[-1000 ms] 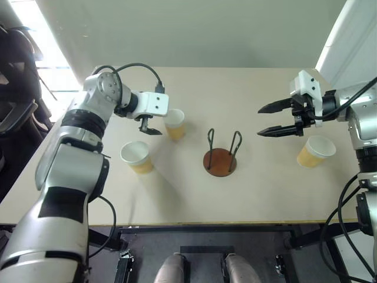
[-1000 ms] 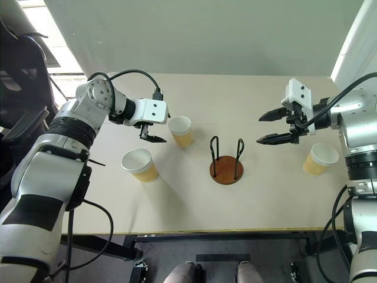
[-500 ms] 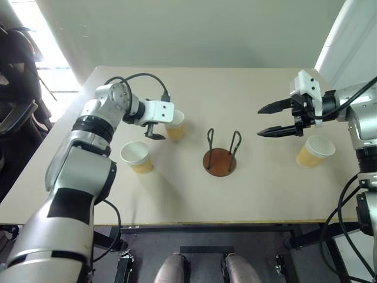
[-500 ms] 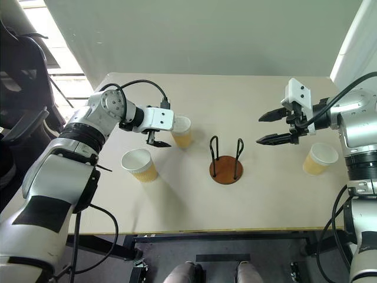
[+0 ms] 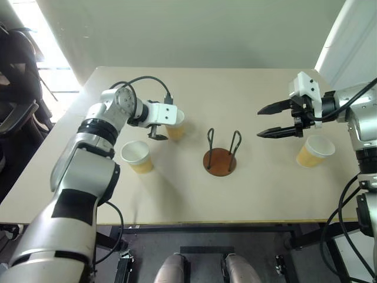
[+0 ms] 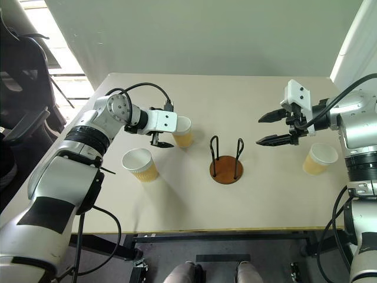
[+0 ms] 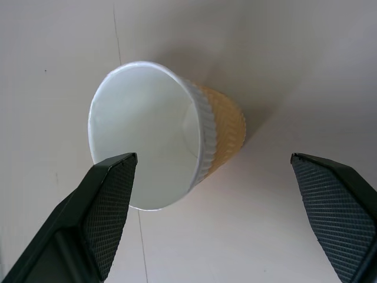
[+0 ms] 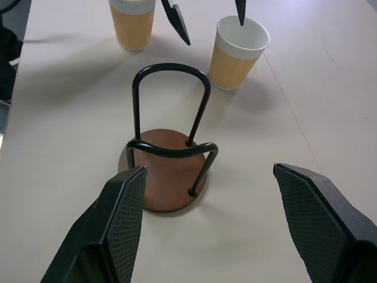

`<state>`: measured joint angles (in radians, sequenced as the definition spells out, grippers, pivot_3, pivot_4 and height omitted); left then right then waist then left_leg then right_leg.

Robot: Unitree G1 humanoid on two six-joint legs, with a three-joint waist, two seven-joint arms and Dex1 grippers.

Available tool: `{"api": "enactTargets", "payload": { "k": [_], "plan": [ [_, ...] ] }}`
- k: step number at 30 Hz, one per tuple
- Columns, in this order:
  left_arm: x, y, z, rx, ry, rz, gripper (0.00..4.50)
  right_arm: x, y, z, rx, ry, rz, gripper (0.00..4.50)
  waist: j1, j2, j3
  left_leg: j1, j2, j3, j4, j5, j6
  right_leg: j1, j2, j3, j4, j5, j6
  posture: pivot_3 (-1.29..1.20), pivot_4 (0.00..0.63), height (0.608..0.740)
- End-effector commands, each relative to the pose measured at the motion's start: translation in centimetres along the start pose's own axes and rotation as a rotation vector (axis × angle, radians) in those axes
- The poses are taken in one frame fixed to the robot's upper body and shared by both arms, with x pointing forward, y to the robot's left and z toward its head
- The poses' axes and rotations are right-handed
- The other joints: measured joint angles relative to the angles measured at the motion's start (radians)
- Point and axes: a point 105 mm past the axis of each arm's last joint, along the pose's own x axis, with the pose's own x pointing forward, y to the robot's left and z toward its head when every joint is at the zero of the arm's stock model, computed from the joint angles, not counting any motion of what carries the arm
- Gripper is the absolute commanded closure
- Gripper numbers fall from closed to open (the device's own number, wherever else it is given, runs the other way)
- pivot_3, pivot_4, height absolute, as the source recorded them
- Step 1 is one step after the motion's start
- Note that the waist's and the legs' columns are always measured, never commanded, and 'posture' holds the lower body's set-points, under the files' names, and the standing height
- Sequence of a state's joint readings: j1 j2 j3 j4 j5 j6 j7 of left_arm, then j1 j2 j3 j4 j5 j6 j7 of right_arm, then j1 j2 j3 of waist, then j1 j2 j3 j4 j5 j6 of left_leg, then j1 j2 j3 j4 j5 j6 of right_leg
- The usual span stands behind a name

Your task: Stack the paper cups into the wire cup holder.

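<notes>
Three yellow-tan paper cups stand upright on the table: one [image 5: 175, 125] just left of the wire cup holder [image 5: 220, 160], one [image 5: 136, 157] nearer the front left, one [image 5: 315, 151] at the right. The holder is empty, two black loops on a brown disc. My left gripper [image 6: 162, 140] is open at the first cup's left side, pointing down. In the left wrist view that cup [image 7: 171, 147] sits between the spread fingers, and I see no grip on it. My right gripper [image 5: 265, 121] hovers open above the table, right of the holder, pointing at it [image 8: 168, 183].
The beige table [image 5: 247, 194] has bare room in front of the holder and behind it. Its front edge runs well below the cups. A dark chair [image 5: 15, 106] stands off the table's left side, and a pale wall rises behind.
My left gripper has moved down and closer to the cup beside the holder. The right gripper, the cups and the holder have stayed put.
</notes>
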<state>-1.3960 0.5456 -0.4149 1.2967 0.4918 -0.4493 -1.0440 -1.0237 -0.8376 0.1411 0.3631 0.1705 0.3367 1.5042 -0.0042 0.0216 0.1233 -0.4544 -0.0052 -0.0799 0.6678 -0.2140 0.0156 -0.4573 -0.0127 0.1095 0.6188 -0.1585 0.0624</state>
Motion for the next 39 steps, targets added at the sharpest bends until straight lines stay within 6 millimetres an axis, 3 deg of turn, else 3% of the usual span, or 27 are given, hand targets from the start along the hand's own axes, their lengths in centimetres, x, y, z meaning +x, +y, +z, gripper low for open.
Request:
{"api": "enactTargets", "payload": {
  "k": [1,13,16,27,35,39],
  "plan": [
    [-0.1,0.3,0.1,0.013,0.007,0.014,0.00,-0.9,-0.2,0.9,-0.040,-0.012,-0.032,0.99,0.000,0.000,0.000,0.000,0.001,-0.001,0.000,0.000,0.000,0.000,-0.001,0.001,0.000,0.000,0.000,0.00,0.150,0.740],
    [1.5,-0.4,-1.3,0.062,0.096,0.075,0.00,-0.8,0.0,1.1,-0.042,-0.023,-0.033,0.99,-0.001,0.000,0.000,0.001,0.000,0.000,0.001,0.000,0.000,0.000,0.000,0.000,0.001,0.001,0.001,0.00,0.150,0.740],
    [1.8,-0.4,-1.1,0.062,0.086,0.091,0.57,-0.8,0.0,1.1,-0.045,-0.023,-0.036,0.96,0.000,0.000,0.000,0.000,0.000,0.000,0.001,0.000,0.000,0.000,0.000,0.000,0.001,0.001,0.001,0.00,0.150,0.740],
    [1.3,0.4,-0.2,0.082,0.053,0.110,4.47,-1.0,-0.3,1.0,-0.050,-0.012,-0.047,0.96,0.001,0.000,0.000,0.000,0.000,0.001,0.003,0.001,0.000,0.000,0.000,0.000,0.002,0.001,0.002,0.00,0.150,0.740],
    [-1.0,1.7,0.9,0.100,0.013,0.047,4.47,-1.3,0.0,0.6,-0.049,0.014,-0.024,0.96,0.001,0.000,0.000,0.000,0.000,0.000,0.004,0.001,0.000,0.000,0.000,0.001,0.003,0.001,0.001,0.00,0.150,0.740],
    [-3.0,2.8,2.8,0.088,-0.061,-0.014,4.47,-1.9,0.6,0.0,-0.043,0.042,0.006,0.96,0.005,0.000,0.000,-0.001,0.000,0.000,0.002,0.001,0.000,0.000,0.000,0.000,0.002,-0.004,-0.006,0.00,0.150,0.740]
  ]
}}
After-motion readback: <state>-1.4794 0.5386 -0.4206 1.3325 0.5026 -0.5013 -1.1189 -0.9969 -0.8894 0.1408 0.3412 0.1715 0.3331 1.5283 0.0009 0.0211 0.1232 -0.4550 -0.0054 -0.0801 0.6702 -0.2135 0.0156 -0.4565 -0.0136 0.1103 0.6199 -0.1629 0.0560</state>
